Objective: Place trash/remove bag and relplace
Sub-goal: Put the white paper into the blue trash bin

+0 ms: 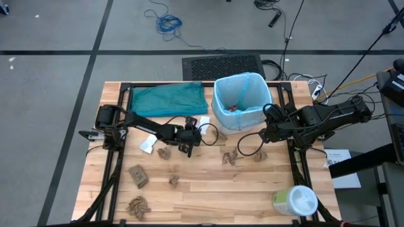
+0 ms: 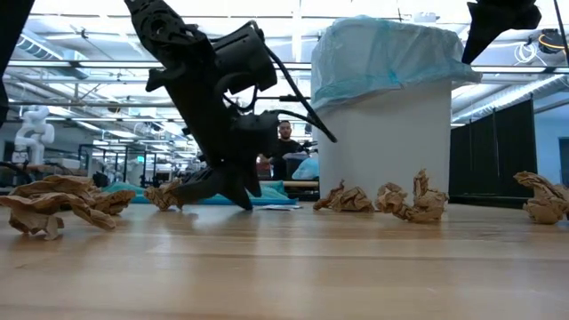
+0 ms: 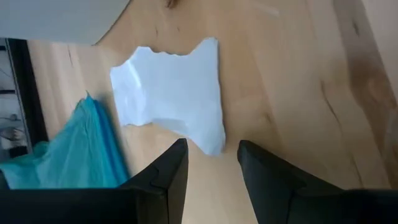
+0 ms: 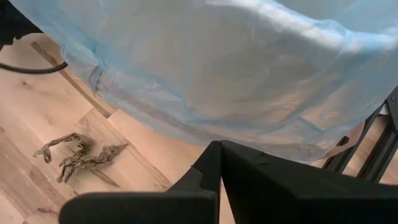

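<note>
1. Two claws are over the tabletop [image 1: 208, 195]: the left claw [image 1: 187, 150] sits low near the middle, just left of the white bin [image 1: 237, 120], and the right claw [image 1: 270, 121] is tucked against the bin's right side.
2. The left claw stands part open with nothing between its fingers [image 3: 165, 177]; in its wrist view they frame the edge of a white paper scrap [image 3: 171, 93] lying flat on the wood, with the teal-green bag [image 3: 81, 149] beside it.
3. The right claw is pressed fully shut and holds nothing; its wrist view looks straight at the bin's wall.
4. The light-blue bag [image 1: 240, 88] lines the bin at the far middle of the tabletop, its mouth facing straight up and its rim folded down over the bin's top edge. Its long axis is upright, like the bin's.
5. Some trash, something reddish among it [image 1: 233, 108], lies at the bottom of the bag.
6. Brown paper wads are scattered on the wood: one just left of the left claw [image 1: 165, 153], three near the bin on the near side [image 1: 229, 157], and three more toward the near left corner [image 1: 138, 176].
7. A second white scrap [image 1: 148, 145] lies left of the left claw.
8. The teal-green bag is spread flat at the far left, long axis running left to right.
9. A wipes tub [image 1: 295, 202] stands at the near right corner.
</note>
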`<state>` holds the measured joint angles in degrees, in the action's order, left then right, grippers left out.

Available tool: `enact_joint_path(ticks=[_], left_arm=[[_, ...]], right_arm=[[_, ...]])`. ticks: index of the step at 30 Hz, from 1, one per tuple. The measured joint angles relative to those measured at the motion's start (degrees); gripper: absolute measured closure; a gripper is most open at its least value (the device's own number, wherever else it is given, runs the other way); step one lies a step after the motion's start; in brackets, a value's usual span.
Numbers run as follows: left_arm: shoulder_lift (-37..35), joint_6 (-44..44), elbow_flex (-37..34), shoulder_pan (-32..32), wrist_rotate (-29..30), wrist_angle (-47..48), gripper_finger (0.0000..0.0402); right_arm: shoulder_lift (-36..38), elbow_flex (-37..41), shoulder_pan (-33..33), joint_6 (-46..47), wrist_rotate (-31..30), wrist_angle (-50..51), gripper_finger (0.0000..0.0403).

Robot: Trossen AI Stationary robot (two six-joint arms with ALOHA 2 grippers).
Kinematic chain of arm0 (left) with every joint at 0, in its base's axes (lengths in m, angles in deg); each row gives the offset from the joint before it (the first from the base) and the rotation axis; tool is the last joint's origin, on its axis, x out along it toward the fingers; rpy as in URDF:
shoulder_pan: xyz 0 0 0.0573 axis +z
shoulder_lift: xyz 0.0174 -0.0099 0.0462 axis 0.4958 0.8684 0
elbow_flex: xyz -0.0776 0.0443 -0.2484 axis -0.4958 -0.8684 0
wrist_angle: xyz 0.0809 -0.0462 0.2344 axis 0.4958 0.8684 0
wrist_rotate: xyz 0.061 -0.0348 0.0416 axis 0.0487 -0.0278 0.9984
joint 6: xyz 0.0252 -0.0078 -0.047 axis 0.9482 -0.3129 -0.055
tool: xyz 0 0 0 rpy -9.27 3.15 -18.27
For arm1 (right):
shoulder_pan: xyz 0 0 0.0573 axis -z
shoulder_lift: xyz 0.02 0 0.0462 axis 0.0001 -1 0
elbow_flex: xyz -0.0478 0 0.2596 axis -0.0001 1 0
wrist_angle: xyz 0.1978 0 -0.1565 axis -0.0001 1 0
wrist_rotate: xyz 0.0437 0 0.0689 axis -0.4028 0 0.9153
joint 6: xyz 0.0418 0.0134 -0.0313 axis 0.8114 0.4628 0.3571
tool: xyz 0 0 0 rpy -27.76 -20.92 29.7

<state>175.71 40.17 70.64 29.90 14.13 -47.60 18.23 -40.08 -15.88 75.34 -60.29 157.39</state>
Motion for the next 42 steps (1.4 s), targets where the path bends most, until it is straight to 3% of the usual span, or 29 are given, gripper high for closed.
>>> enact_joint_path(ticks=[10, 20, 30, 42], left_arm=[[0.0, -1.6, 0.0, 5.1, -8.9, -3.1, 0.0273], [0.3, -1.7, 0.0, 8.4, -15.4, -5.3, 0.0393], [-0.5, -6.1, -0.1, 8.0, -15.6, -4.2, 0.0400], [-11.2, -14.0, -0.2, 2.9, -17.9, 2.2, 0.0401]], right_arm=[[0.0, 0.0, 0.0, -0.4, 0.0, -0.1, 0.0403], [0.0, 0.0, 0.0, -0.4, -0.1, -0.4, 0.0403], [0.0, 0.0, 0.0, -0.4, -0.2, -0.5, 0.0403], [0.0, 0.0, 0.0, -0.5, 2.8, -1.8, 0.0403]])
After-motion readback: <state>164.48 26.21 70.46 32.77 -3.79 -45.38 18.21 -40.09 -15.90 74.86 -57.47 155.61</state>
